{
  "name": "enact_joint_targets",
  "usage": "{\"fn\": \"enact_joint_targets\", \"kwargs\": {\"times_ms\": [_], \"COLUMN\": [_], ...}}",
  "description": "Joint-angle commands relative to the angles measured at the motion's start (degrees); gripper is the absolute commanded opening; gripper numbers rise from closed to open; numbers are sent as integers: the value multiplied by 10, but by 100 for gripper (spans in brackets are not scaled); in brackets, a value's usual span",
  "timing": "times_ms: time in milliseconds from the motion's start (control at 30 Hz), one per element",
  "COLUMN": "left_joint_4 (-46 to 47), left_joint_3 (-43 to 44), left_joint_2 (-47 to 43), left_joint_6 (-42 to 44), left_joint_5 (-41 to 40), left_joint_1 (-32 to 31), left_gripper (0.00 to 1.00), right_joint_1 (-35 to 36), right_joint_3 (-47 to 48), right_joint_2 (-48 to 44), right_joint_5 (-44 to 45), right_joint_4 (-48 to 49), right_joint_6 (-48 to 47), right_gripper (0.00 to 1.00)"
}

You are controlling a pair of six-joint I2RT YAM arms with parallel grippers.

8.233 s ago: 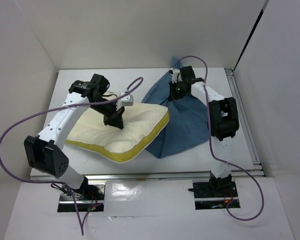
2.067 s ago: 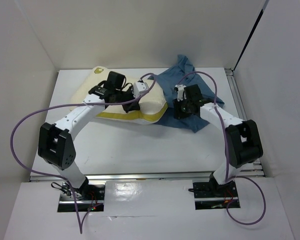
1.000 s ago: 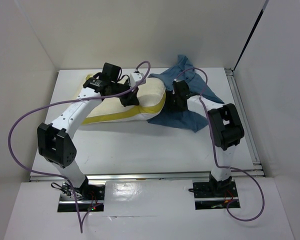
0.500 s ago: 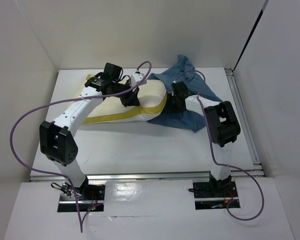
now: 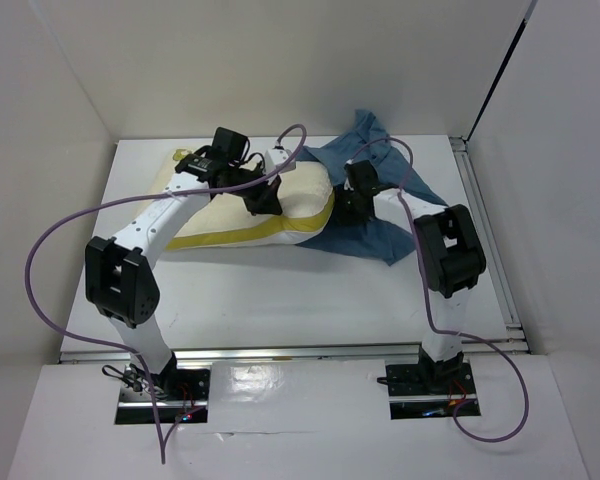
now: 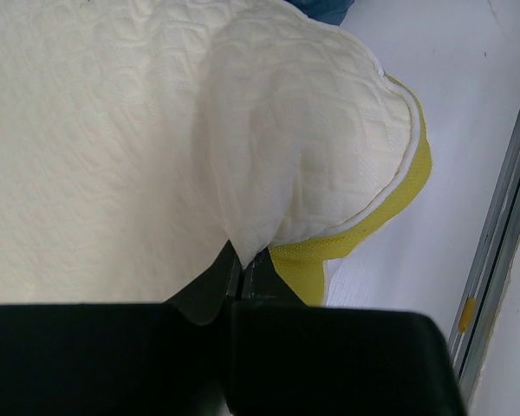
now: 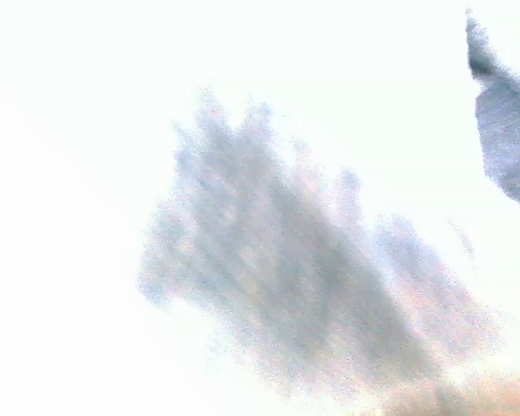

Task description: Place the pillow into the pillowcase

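The cream pillow (image 5: 220, 215) with a yellow edge seam lies across the back middle of the table. My left gripper (image 5: 263, 200) is over its right half. In the left wrist view the gripper (image 6: 243, 264) is shut on a pinched fold of the pillow's cream cover (image 6: 113, 130). The slate-blue pillowcase (image 5: 380, 238) lies crumpled right of the pillow, its cloth touching the pillow's right end. My right gripper (image 5: 352, 203) is at that cloth edge; its jaws are hidden. The right wrist view is washed out and shows only blurred blue cloth (image 7: 312, 295).
White walls close the table on the left, back and right. A metal rail (image 5: 485, 230) runs along the table's right edge, and another along the front (image 5: 300, 350). Purple cables (image 5: 40, 270) loop from both arms. White tabletop (image 5: 280, 290) lies in front of the pillow.
Over the last seconds my left gripper has carried the pillow back and right, up against the pillowcase. My right gripper has moved a little toward the front, at the cloth beside it. Little has changed in the last half second.
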Motion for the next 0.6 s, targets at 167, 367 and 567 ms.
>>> {"fn": "enact_joint_targets", "kwargs": {"times_ms": [167,367,567], "left_joint_4": [28,28,28], "left_joint_3": [29,29,29], "left_joint_2": [1,-4,-4], "left_joint_6": [12,17,17], "left_joint_5": [32,32,32], "left_joint_1": [2,8,13], "left_gripper": [0,0,0], "right_joint_1": [-13,-13,-13], "right_joint_3": [21,41,64], "right_joint_2": [-22,7,36], "right_joint_5": [-3,17,17], "right_joint_4": [-9,-9,-9], "right_joint_6": [24,24,30], "right_gripper": [67,64,63]}}
